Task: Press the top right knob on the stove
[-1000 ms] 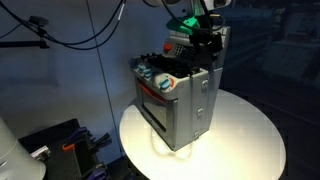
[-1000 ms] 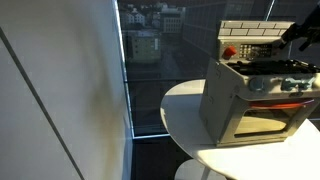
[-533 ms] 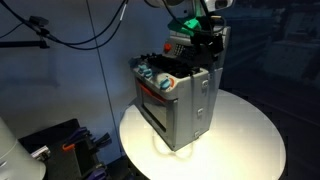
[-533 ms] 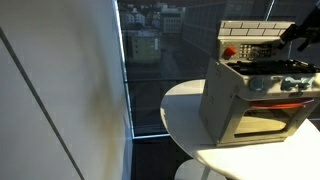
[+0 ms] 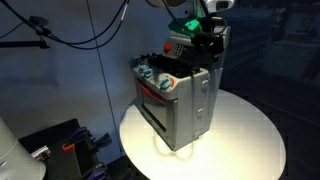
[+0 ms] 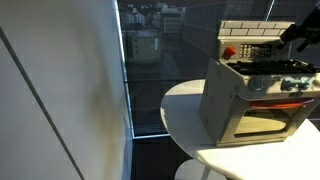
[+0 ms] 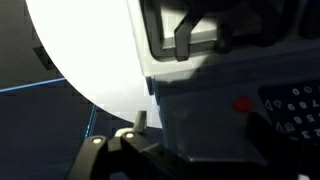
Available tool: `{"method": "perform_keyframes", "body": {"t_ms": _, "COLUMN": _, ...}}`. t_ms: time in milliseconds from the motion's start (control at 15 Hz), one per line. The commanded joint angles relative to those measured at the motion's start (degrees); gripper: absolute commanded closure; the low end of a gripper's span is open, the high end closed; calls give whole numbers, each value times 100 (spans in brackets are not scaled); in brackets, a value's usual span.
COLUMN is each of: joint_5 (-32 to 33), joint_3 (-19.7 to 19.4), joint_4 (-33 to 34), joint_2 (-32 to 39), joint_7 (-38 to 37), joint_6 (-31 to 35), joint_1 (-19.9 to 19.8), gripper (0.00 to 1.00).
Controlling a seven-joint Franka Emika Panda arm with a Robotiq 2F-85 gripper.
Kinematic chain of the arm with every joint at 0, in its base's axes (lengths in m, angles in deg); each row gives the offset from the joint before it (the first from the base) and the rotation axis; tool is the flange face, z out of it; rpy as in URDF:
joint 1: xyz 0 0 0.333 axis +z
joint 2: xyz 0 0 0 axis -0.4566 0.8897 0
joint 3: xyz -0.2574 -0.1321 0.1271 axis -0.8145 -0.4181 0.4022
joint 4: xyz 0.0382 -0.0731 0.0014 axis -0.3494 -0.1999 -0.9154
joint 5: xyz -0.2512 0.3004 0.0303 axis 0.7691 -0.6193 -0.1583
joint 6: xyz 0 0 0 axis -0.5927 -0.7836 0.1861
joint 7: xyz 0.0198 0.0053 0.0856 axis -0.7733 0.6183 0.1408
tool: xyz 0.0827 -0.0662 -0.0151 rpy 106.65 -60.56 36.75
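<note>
The stove (image 5: 180,105) is a small grey toy oven standing on a round white table (image 5: 245,140). It has teal knobs (image 5: 155,78) along its front top edge and a red-trimmed door. It also shows in an exterior view (image 6: 250,100), where a red knob (image 6: 229,51) sits on its brick-pattern back panel. My gripper (image 5: 205,45) hangs at the top of that back panel, at the stove's rear. In the wrist view the gripper (image 7: 200,128) looks open and straddles the panel's grey top, with a small red button (image 7: 242,104) just ahead. It holds nothing.
Cables (image 5: 95,30) hang behind the stove and black equipment (image 5: 60,140) sits on the floor beside the table. A white wall (image 6: 60,100) and a dark window (image 6: 150,50) stand beside the table (image 6: 185,115), whose edge is close around the stove.
</note>
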Motion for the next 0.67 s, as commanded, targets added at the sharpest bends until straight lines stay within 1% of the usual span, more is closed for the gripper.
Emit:
{"method": "perform_keyframes", "body": {"t_ms": 0, "joint_5": -164, "joint_3": 35, "joint_4": 310, "joint_2": 201, "joint_7": 185, "joint_6": -104, "joint_1": -75, "gripper": 0}}
{"method": "perform_keyframes", "body": {"t_ms": 333, "joint_5": -159, "joint_3": 37, "joint_4": 322, "joint_2": 214, "joint_7": 189, "joint_6": -92, "joint_1": -80, "gripper": 0}}
{"method": "perform_keyframes", "body": {"t_ms": 600, "joint_5": -103, "joint_3": 31, "joint_4": 176, "joint_2": 68, "joint_7": 170, "joint_6": -159, "joint_1": -60, "gripper": 0}}
